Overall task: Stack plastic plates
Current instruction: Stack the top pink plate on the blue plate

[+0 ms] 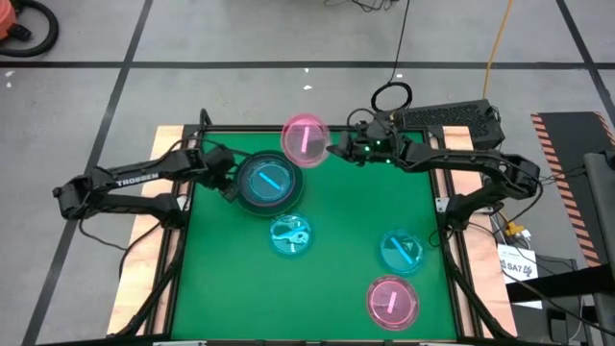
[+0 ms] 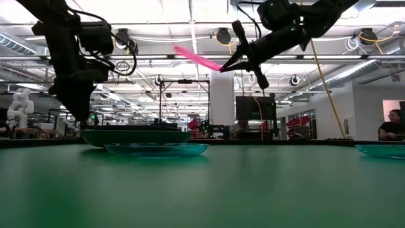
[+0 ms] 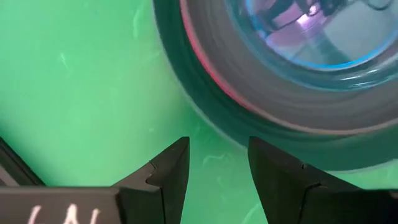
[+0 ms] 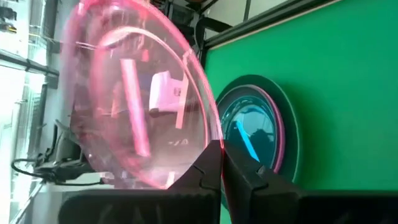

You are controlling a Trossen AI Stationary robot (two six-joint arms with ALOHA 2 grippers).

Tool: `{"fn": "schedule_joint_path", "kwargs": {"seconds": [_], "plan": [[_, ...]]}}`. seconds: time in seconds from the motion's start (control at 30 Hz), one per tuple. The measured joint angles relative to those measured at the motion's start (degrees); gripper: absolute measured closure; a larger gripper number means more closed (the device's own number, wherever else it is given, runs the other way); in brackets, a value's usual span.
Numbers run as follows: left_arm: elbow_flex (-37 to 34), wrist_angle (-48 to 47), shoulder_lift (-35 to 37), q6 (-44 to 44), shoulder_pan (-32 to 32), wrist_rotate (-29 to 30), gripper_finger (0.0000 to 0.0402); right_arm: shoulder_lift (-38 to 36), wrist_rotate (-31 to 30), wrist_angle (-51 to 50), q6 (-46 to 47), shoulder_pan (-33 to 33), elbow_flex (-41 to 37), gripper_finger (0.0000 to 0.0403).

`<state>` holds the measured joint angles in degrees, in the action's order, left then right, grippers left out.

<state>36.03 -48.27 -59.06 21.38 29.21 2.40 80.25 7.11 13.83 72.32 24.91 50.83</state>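
A stack [image 1: 268,183] stands on the green table at the far left: a dark green plate, a translucent pink plate in it and a cyan plate on top; it also shows in the left wrist view [image 3: 292,93]. My left gripper [image 3: 217,174] is open just left of the stack, touching nothing. My right gripper [image 1: 338,148] is shut on a translucent pink plate [image 1: 305,139] held high near the far edge. Loose on the table lie two cyan plates [image 1: 290,235] [image 1: 402,251] and a translucent pink plate [image 1: 392,301]. My right gripper pinches the translucent pink plate by its rim [image 4: 211,144] between its two fingers, coming from the table's right side. The plate is lifted clear of the table and tilted, its free side higher [image 2: 190,56].
The table's black frame [image 1: 317,128] runs along the far edge under the held plate. Bare green mat [image 1: 356,207] lies between the stack and the loose plates. A person [image 2: 392,125] sits in the room beyond the table.
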Motion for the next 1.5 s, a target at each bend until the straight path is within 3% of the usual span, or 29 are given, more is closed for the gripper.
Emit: {"fn": "schedule_joint_path", "kwargs": {"seconds": [0.5, 0.83, 1.2, 1.5], "plan": [[-0.13, 3.88, -13.92, 7.60, -0.02, -0.03, 0.0232, -0.04, -2.85, -0.83, -2.43, -0.66, 0.00, 0.0403], [0.27, 5.08, -13.42, 10.35, -0.52, -2.45, 0.0232, -0.04, -2.83, -2.80, -2.55, -0.66, 0.00, 0.0403], [8.34, 5.34, -13.46, 8.98, -3.04, -3.44, 0.0232, 1.81, -2.61, -4.11, -3.15, -0.60, 0.00, 0.0403], [10.42, 2.58, -13.43, 8.98, -1.39, -2.23, 0.0232, 5.49, -1.00, -1.68, -0.92, -0.60, 0.00, 0.0403]]}}
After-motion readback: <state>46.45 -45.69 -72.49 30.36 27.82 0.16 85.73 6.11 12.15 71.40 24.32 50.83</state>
